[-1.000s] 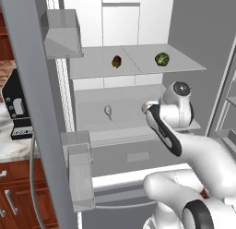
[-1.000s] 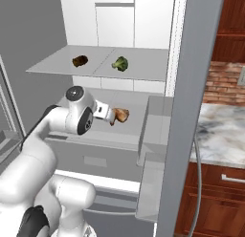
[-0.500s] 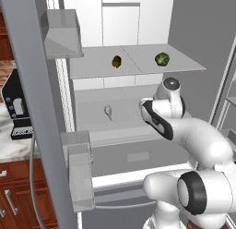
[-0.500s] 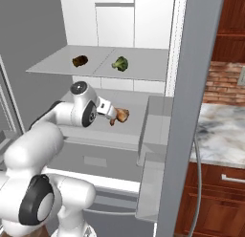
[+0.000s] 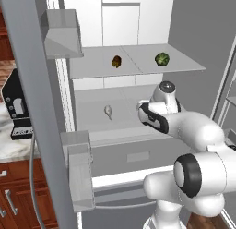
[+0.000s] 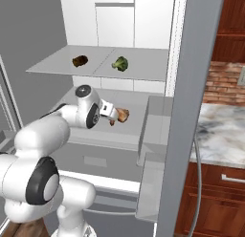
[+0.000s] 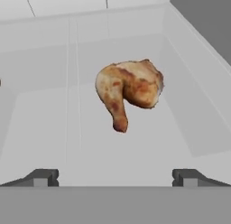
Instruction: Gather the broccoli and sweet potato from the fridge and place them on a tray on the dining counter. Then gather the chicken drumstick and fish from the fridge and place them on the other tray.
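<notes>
Gripper (image 7: 115, 177) of mine stood with its jaws wide apart and nothing between them, reaching into the lower shelf (image 5: 124, 124) of the fridge and aimed at the chicken drumstick (image 7: 128, 90). That drumstick lay loose on the shelf floor just beyond my fingertips (image 7: 43, 177), not yet touched, toward the right side of the compartment. On the far upper shelf (image 6: 67, 69) the broccoli (image 6: 120, 63) sat on the right and the sweet potato (image 6: 80, 60) on the left, well apart from each other and both untouched. A pale, slim thing at the left of the lower shelf I took for the fish (image 5: 108, 112), though it was too small to be sure. Judging by that, I reckoned all four foods were in the fridge and nothing had gone to either tray: the vegetables were left to gather, and so were the drumstick and the fish. My reach seemed set on the drumstick first, out of the order the task names.
</notes>
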{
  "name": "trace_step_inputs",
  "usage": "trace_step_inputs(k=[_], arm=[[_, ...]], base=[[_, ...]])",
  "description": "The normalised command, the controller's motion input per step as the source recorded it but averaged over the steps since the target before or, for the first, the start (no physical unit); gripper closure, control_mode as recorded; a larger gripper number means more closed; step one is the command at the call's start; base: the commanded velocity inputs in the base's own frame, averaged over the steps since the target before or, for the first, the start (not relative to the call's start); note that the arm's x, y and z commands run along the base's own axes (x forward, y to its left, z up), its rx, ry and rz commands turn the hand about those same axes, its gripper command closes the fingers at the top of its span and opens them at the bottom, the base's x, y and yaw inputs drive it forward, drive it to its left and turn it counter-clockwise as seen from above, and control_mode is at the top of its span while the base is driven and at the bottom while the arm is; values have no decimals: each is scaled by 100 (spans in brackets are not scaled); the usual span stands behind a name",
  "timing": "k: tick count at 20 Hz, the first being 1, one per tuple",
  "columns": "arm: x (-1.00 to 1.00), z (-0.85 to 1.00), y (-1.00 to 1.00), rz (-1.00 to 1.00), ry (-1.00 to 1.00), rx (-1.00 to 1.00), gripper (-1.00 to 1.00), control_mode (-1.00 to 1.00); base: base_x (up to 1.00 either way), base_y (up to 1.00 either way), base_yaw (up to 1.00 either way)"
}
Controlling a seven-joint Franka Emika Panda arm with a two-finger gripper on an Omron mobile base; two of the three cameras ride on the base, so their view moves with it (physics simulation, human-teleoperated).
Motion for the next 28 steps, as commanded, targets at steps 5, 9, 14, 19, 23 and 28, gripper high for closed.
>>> trace_step_inputs(k=[5, 9, 14, 19, 23, 28], arm=[[30, -8, -1, 0, 4, 0, -100, -100], [30, -11, 0, 0, 5, 0, -100, -100], [22, -10, 0, 0, 4, 0, -100, -100], [9, -15, -6, -3, 1, 0, -100, -100], [5, -13, -14, -3, 1, 0, -100, -100], [14, -11, -10, -3, 1, 0, -100, -100]], base=[[0, 0, 0], [0, 0, 0], [0, 0, 0], [0, 0, 0], [0, 0, 0], [0, 0, 0]])
